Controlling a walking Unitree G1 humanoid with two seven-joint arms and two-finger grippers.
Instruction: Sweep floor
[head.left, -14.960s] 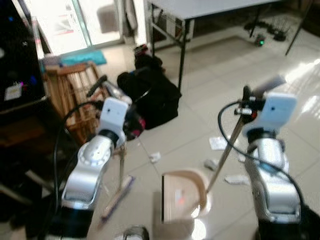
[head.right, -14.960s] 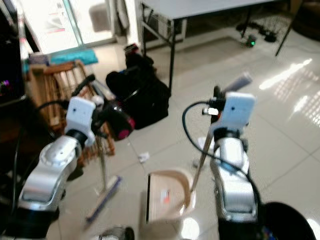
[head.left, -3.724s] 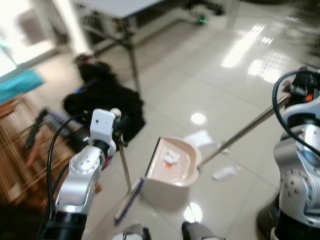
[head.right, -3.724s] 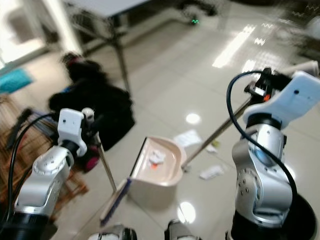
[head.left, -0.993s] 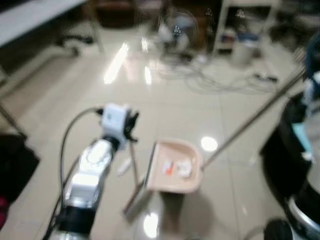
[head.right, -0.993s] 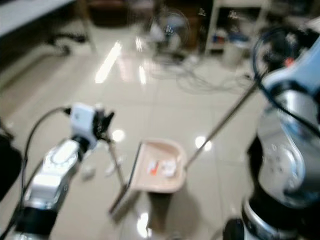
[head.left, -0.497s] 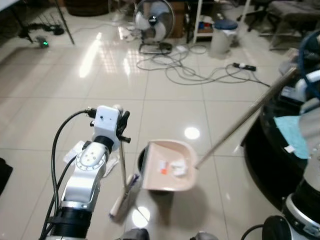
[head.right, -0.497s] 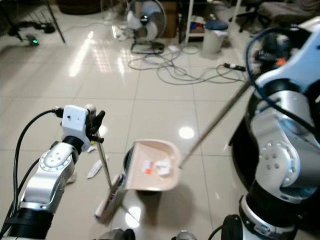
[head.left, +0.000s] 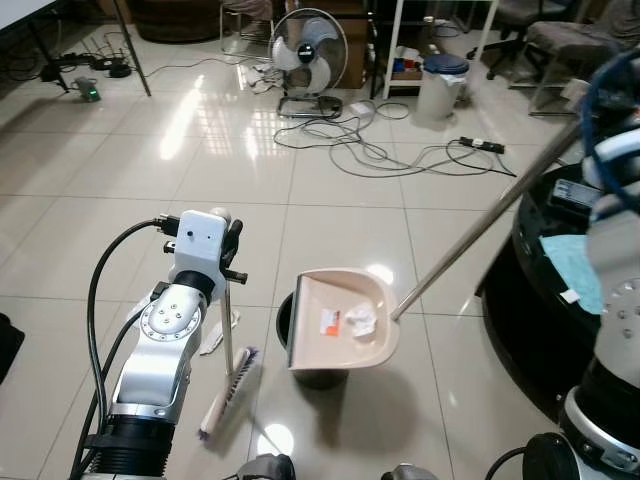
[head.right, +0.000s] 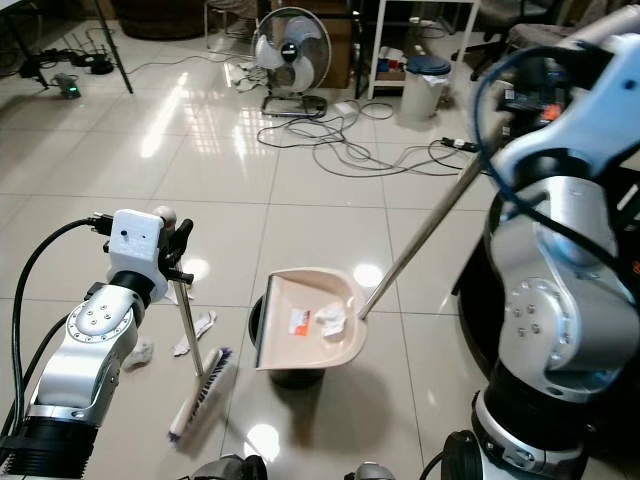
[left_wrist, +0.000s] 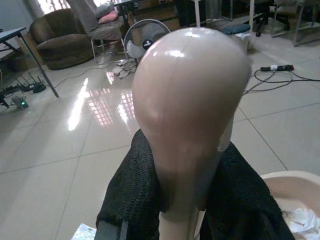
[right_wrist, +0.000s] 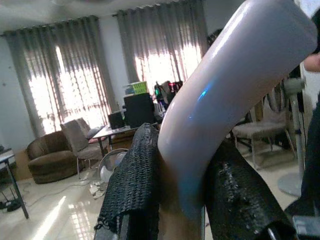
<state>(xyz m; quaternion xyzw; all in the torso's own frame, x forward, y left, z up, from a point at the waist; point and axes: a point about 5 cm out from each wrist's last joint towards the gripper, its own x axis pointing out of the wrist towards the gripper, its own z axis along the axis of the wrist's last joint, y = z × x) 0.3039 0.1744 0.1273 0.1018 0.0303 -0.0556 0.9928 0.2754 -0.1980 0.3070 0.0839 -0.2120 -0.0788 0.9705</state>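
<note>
Sweeping nearly done, by the look of it; emptying comes next. Far left on the tiled floor (head.left: 330, 200): a few scraps of paper (head.right: 193, 333) not yet swept, just beside the broom head (head.left: 229, 393). Left pincer (left_wrist: 185, 200) clamped on the rounded top of the broom handle (left_wrist: 190, 100), black fingers (left_wrist: 132, 197) pressed to either side, so the broom stands nearly upright with its bristles resting on the tiles, parked and ready rather than mid-stroke. Next along, a dark round bin (head.left: 284, 322) on the floor, mostly hidden beneath the dustpan (head.left: 345, 345). Dustpan held level above the bin, probably to keep its load from sliding out early: crumpled paper (head.left: 360, 320) and an orange-marked scrap (head.left: 329, 321) lying in the tray. Long metal pole (head.left: 480, 230) rising from the dustpan's back edge up to the right. Right pincer (right_wrist: 185, 200) clamped round the curved top of that pole (right_wrist: 225, 90), a high grip giving reach for tipping the pan. Fan (head.left: 308, 50) and loose cables (head.left: 380, 150) well beyond, clear of the work.
</note>
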